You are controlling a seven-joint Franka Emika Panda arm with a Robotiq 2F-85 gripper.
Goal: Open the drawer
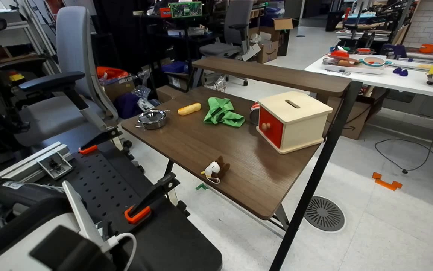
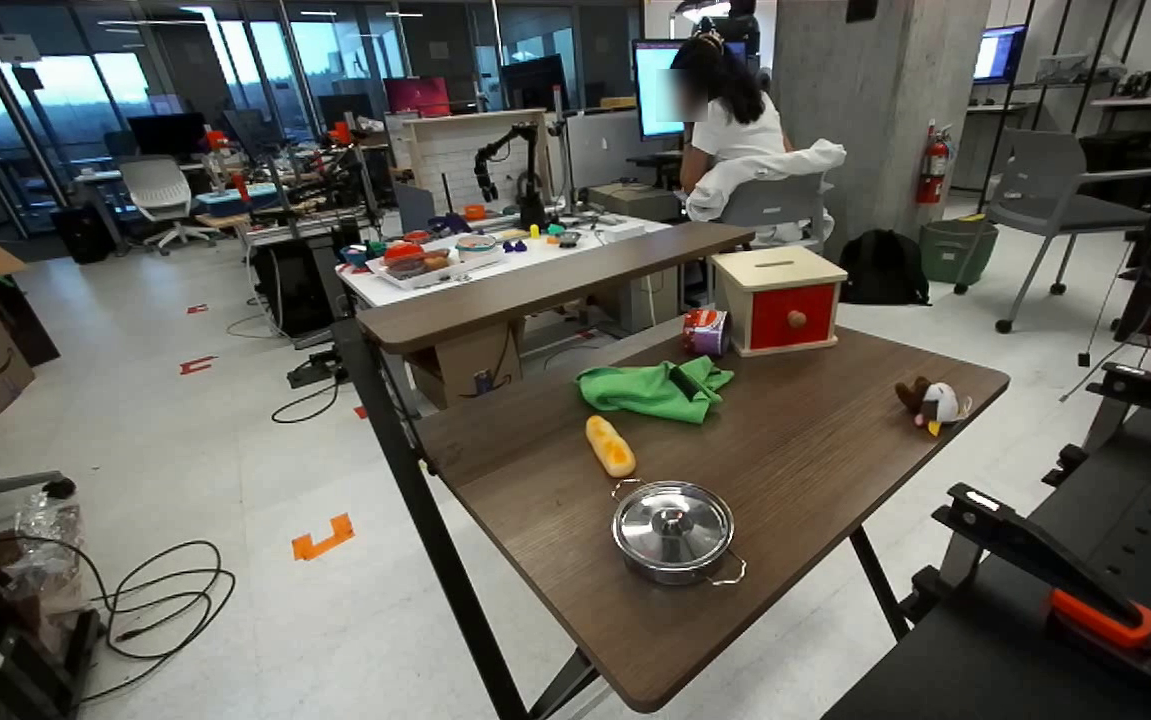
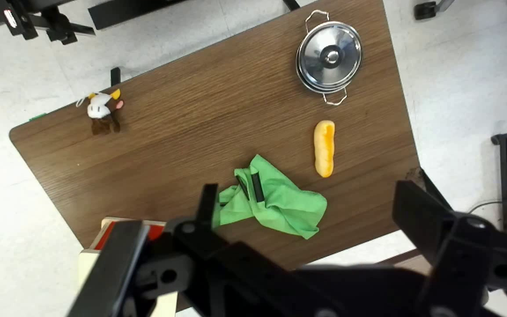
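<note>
Black and blurred, the gripper [image 3: 307,196] crowds the lower part of the wrist view, its jaws wide apart, with the brown table [image 3: 160,149] and a rumpled green cloth [image 3: 288,211] showing between them. The drawer [image 2: 783,300] is closed, its red front and round wooden knob [image 2: 796,319] set in a light wooden box [image 1: 303,137] with a slot in its top. That box stands at the table corner where a short edge meets the long edge beneath the raised shelf [image 1: 269,73]. Just beside it, along the shelf's edge, a can [image 2: 705,332] wears a red and purple label, its print too small to read. At the diagonally opposite corner sits a lidded steel pot [image 3: 330,55], with a yellow bread roll [image 3: 324,149] near it. A brown and white plush toy [image 3: 100,108] lies on the long edge across from the shelf, toward the box's end. In an exterior view, a cardboard box [image 1: 269,54] on the floor bears a curved arrow like Amazon's, and a red pack [image 1: 165,12] shows pale lettering, illegible here. One red fire extinguisher [image 2: 932,170] carries a label, likewise unreadable.
</note>
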